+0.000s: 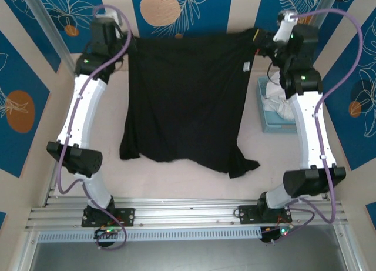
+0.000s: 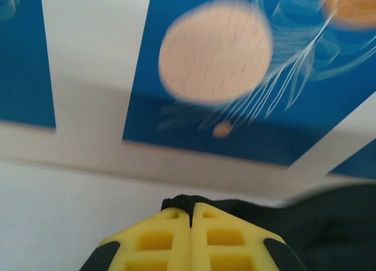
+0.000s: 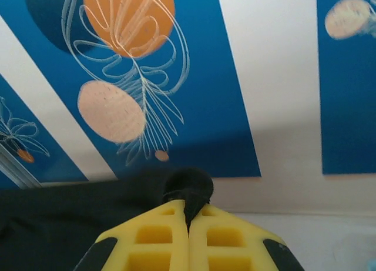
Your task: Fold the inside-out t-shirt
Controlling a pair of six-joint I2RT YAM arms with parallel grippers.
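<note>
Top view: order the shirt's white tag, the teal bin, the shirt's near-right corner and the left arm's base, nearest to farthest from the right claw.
From the right claw, shut on the t-shirt:
1. white tag, just beside it on the cloth.
2. teal bin, at the table's right side.
3. near-right shirt corner, toward the bases.
4. left arm base, bottom left.

Surface: pale table [image 1: 188,180] | Middle: black t-shirt [image 1: 188,100] is spread out from the far edge toward the near side, its near hem rumpled | Right: light blue box [image 1: 275,124] is set just beside the shirt, with white cloth [image 1: 281,100] heaped in it
</note>
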